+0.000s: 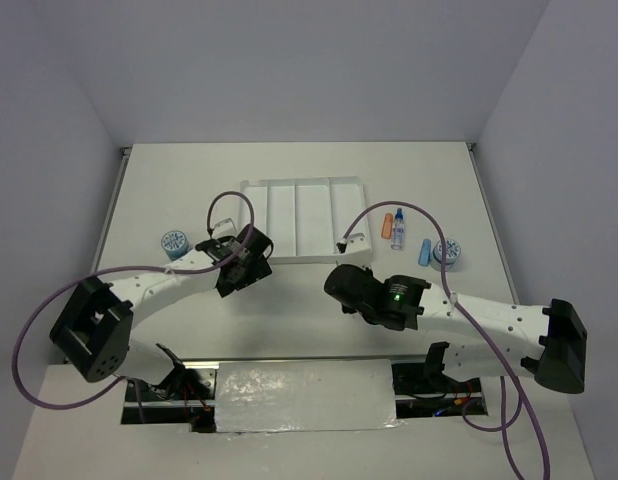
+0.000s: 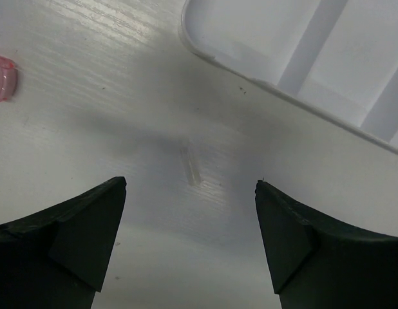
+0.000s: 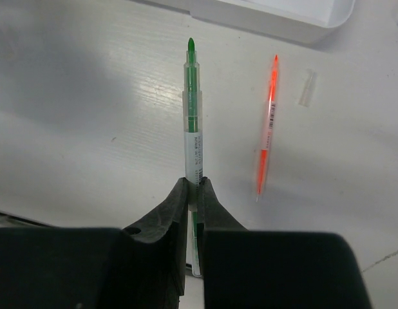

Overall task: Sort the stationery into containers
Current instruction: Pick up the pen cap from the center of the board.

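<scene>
The right gripper (image 3: 194,188) is clamping the thin green pen (image 3: 193,96), tip pointing toward the white tray (image 3: 270,24), the orange pen (image 3: 267,129) lying on the table (image 3: 89,129) beside it. The left gripper (image 2: 191,193) is hovering wide apart near the tray's corner.
</scene>
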Available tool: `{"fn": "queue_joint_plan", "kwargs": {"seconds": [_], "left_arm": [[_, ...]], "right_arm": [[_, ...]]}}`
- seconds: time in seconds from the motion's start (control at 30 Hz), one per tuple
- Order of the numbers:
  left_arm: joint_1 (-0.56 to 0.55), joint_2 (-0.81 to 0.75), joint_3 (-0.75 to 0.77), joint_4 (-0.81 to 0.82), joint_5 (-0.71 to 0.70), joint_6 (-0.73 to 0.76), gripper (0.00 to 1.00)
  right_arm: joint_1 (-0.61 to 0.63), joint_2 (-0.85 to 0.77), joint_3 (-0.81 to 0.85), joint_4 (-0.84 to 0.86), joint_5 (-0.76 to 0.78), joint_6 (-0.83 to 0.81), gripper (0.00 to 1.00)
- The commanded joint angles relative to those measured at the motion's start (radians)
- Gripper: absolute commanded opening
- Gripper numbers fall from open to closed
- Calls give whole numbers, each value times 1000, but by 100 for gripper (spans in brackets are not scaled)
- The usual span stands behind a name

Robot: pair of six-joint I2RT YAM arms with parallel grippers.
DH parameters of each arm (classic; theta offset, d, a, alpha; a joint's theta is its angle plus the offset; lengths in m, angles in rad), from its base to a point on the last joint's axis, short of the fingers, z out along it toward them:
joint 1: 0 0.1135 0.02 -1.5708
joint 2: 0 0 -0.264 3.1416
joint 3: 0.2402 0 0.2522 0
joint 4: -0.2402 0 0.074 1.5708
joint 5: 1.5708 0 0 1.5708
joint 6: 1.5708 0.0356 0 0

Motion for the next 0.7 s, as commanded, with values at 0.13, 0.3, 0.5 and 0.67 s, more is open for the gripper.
{"fn": "queue_joint_plan", "kwargs": {"seconds": [0.13, 0.3, 0.5, 0.67], "left_arm": [[-13, 126, 110, -116, -56, -113, 85], [-15, 150, 105, -116, -50, -131, 72], [-13, 178, 87, -81, -24, -125, 61], [-15, 205, 84, -72, -19, -121, 57]], "right_arm": [[-7, -21, -29, 6, 49, -14, 0], [-13, -24, -41, 17, 49, -26, 0], [-18, -24, -52, 37, 41, -42, 0], [-18, -18, -63, 58, 27, -51, 0]]}}
